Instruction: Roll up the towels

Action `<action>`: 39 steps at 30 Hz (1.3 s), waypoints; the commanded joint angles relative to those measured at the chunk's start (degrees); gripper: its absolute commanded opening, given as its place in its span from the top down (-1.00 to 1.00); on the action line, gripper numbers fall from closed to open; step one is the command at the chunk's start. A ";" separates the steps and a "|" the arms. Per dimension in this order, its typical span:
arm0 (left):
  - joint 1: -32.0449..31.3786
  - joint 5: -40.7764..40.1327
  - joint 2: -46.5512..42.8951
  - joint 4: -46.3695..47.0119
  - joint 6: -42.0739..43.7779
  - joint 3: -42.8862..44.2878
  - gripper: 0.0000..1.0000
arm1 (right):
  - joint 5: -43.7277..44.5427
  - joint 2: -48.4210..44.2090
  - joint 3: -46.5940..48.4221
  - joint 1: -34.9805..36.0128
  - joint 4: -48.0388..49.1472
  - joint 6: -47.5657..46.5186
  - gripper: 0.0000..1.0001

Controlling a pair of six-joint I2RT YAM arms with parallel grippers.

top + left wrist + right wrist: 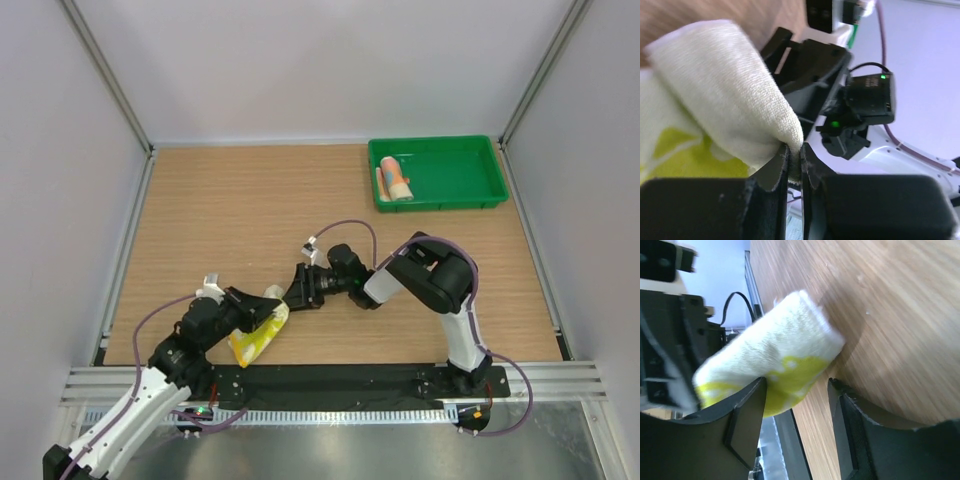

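Observation:
The yellow towel [257, 336], folded thick with a cream back, is held up near the table's front edge. My left gripper [263, 313] is shut on a cream edge of it; in the left wrist view the fingertips [794, 150] pinch the yellow towel [725, 100] tightly. My right gripper [293, 295] stands open at the towel. In the right wrist view the yellow towel [775, 350] rests against the left finger of my right gripper [797, 385], apart from the right one. A rolled blue and orange-pink towel [396, 179] lies in the tray.
A green tray [462, 170] stands at the back right. Bare wooden table [230, 220] lies behind the arms. A black rail [340, 378] runs along the front edge, close under the yellow towel. The two grippers are close together.

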 commanded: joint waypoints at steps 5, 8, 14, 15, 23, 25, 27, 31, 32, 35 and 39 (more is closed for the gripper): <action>0.27 -0.08 -3.47 -19.48 -0.56 -6.34 0.99 | 5.48 3.50 2.94 4.64 -15.75 -6.99 0.21; 0.27 0.35 -1.28 -17.99 -0.04 -6.34 0.99 | 5.84 2.79 3.21 4.64 -16.72 -7.43 0.48; 0.27 1.06 7.93 -12.89 4.18 -4.50 0.99 | 9.61 -0.81 4.26 4.37 -24.18 -9.71 0.92; 0.27 1.06 9.70 -12.45 6.10 -3.80 1.00 | 10.40 -1.68 4.44 4.20 -26.63 -10.07 0.97; 0.19 3.33 28.42 -4.56 18.57 6.39 0.99 | 16.72 -13.52 -2.05 0.60 -34.03 -11.74 0.98; 0.01 3.52 31.93 -4.09 22.36 11.03 0.99 | 19.53 -17.49 -4.08 -0.72 -38.05 -11.91 0.98; -0.16 4.48 39.22 -4.09 29.10 14.91 0.99 | 25.85 -23.62 -5.93 -1.95 -42.88 -13.40 0.98; -1.47 4.76 53.19 -4.97 38.78 26.15 0.99 | 39.83 -34.25 -5.50 -2.22 -61.75 -14.81 0.85; -2.09 3.97 55.83 -7.41 40.64 32.01 0.99 | 42.81 -36.39 -4.97 -2.39 -64.24 -14.81 0.83; -5.87 -0.33 67.25 -13.75 48.12 45.09 0.99 | 53.01 -44.30 -3.04 -3.36 -74.88 -13.50 0.78; -12.98 -8.49 80.27 -23.66 57.43 64.32 0.99 | 62.60 -50.99 -0.22 -7.31 -88.06 -9.99 0.71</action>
